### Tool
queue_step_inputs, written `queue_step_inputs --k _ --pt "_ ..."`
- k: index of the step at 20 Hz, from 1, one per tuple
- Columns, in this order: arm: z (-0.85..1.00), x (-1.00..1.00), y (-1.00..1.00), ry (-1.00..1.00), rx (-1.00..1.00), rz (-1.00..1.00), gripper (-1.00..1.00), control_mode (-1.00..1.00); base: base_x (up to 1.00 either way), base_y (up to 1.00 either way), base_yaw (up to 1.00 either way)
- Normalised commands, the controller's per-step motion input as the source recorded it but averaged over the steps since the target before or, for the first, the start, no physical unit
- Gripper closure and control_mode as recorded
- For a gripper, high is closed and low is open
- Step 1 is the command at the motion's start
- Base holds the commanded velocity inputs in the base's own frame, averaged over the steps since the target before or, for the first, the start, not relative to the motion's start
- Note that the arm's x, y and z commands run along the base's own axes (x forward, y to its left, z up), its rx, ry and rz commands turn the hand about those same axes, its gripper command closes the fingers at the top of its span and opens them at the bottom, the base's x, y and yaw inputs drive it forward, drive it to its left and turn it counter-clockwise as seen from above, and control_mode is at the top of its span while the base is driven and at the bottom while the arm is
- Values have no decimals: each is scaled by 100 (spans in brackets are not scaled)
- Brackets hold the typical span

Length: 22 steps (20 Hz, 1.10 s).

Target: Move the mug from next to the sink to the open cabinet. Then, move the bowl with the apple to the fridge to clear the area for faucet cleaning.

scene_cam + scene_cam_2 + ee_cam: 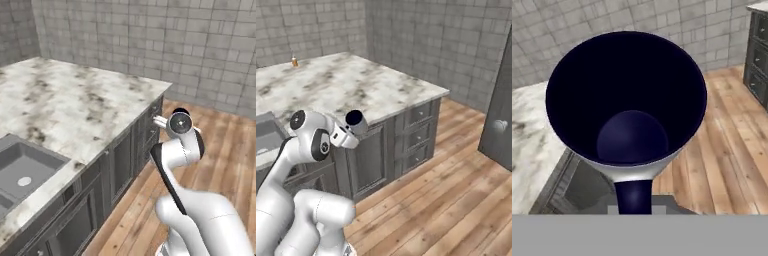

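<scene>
The dark navy mug (627,100) with its pale rim hangs in the air in front of the counter, its open mouth facing the hand camera. In the right base view the mug (355,118) sits at the tip of the white hand, and my gripper (348,128) is shut on it; the fingers are hidden behind the cup. The grey sink (22,167) is set into the marble counter to the left of the arm, and its corner (265,131) shows behind the arm's shoulder. A tall grey fridge (500,120) stands at the far right. Bowl, apple and faucet are out of view.
The marble counter (75,100) ends in a corner over dark drawers (418,132). A small orange item (294,61) stands at the counter's back. Wooden floor (446,200) stretches to the right, with grey tiled walls behind.
</scene>
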Motion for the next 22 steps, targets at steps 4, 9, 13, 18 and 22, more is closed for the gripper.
queue_step_inputs --k 4,9,13,18,22 --pt "0 0 0 0 0 0 100 100 -72 0 -81" --pt "0 0 0 0 0 0 100 100 -52 0 -83" --pt "0 0 0 0 0 0 100 100 -11 50 -64" --pt "0 0 0 0 0 0 100 100 92 68 -33" --pt "0 0 0 0 0 0 100 100 100 72 -21"
